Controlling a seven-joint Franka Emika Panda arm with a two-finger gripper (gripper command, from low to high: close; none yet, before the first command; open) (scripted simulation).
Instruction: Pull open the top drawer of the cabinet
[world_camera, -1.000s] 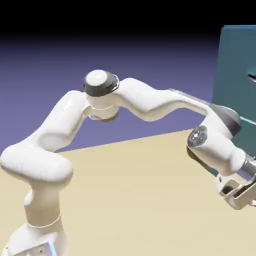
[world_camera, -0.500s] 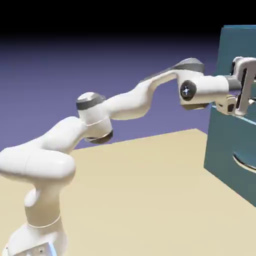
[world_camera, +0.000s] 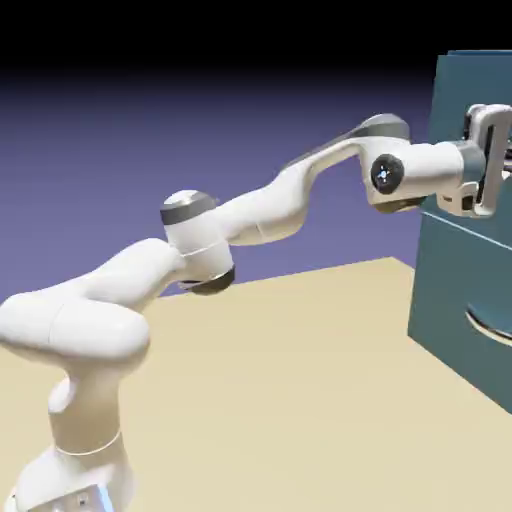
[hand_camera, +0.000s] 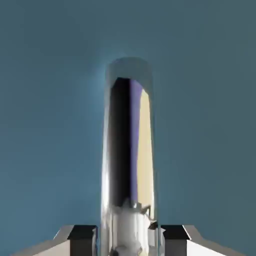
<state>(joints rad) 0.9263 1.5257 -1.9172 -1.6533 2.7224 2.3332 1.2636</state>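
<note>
A bare tan table (world_camera: 300, 380) lies before a plain blue-violet backdrop (world_camera: 100, 150).

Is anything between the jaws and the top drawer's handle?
Nothing visible. In the hand view the handle sits between the gripper's fingertips, against the top drawer, jaws shut on it.

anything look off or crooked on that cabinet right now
Nothing stands out. The cabinet stands straight, its top drawer front is clean, and the claw is shut squarely on the silvery handle.

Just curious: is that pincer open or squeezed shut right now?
Shut on the handle: in the hand view the pincer has both grey tips pressed against the shiny bar of the top drawer.
</note>
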